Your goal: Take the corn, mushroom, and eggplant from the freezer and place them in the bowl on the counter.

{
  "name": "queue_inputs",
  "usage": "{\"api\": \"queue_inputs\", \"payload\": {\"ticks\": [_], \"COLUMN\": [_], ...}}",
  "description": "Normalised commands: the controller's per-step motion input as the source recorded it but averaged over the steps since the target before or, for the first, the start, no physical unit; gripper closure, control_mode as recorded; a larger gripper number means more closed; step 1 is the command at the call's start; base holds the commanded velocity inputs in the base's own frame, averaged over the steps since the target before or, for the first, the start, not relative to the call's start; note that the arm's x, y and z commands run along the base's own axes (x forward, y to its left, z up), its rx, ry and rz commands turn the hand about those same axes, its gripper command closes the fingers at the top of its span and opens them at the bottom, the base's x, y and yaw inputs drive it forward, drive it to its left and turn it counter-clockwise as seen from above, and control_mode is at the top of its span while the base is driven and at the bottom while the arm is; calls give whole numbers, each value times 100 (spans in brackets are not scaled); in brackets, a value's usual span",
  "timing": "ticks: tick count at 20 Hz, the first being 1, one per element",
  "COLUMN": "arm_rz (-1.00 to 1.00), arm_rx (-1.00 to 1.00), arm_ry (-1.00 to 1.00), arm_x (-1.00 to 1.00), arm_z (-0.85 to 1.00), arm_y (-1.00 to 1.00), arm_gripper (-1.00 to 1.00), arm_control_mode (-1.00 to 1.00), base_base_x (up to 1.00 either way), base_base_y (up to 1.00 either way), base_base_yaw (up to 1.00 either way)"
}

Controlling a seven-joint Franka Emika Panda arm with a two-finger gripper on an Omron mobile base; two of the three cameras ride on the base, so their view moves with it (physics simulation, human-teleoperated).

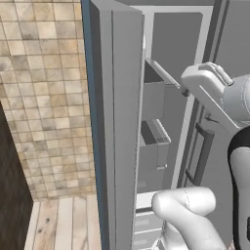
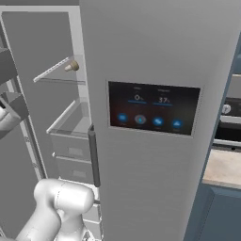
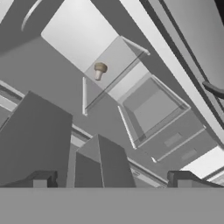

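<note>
Mushroom [image 3: 100, 70] on freezer shelf [image 3: 111, 70], well beyond open hand [image 3: 113, 179]

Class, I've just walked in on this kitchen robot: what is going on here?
The white arm is reaching into the open freezer, its door swung wide. The hand is open and holds nothing; its fingertips sit apart at the bottom of the hand view. A small tan mushroom sits on an upper shelf inside, some way ahead of the hand and untouched. To the right of the fridge, a corner of the counter shows. The mushroom looks like the likely next pick.
</note>
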Motion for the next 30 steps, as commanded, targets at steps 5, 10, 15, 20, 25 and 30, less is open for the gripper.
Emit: {"api": "queue_inputs", "payload": {"ticks": [5,10,15,20,25,30], "arm_rz": [0,0,0,0,0,0], "arm_rx": [1,0,0,0,0,0], "arm_ry": [3,2,3,0,2,11], "arm_x": [45,52,55,47,58,60], "arm_z": [0,0,0,0,0,0], "arm_y": [-10,-8,0,-2,0,0], "arm_gripper": [-100,-100,-100,-100,-100,-100], "arm_control_mode": [-100,-100,-100,-100,-100,-100], "base_base_x": [0,0,0,0,0,0], "base_base_y": [0,0,0,0,0,0], "base_base_yaw": [0,0,0,0,0,0]}}
